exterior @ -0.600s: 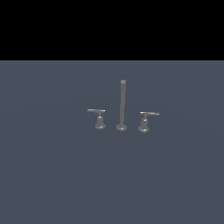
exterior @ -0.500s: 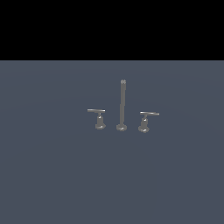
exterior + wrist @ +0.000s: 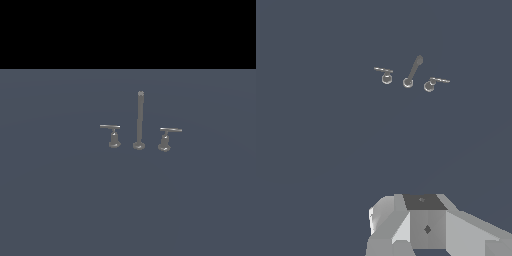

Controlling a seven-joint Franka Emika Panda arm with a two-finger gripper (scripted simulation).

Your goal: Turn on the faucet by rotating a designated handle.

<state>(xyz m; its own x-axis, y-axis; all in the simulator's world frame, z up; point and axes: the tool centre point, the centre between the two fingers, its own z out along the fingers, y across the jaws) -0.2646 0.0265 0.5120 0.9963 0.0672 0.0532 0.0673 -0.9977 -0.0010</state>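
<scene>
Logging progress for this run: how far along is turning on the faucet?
Nothing looks done: both levers, including the handle, sit untouched beside the spout. In hand: the approach, with the arm far from the faucet in the wrist view and absent from the exterior view. Left: reach the handle, grip it, rotate it.

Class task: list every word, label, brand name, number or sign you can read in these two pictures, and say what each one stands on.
None: no readable text in either view.
The spout rod, the lever on the exterior view's left and the lever on its right are plain grey metal.
The floor is unmarked.
The gripper body bears only a small dark diamond, not a letter or number.
</scene>
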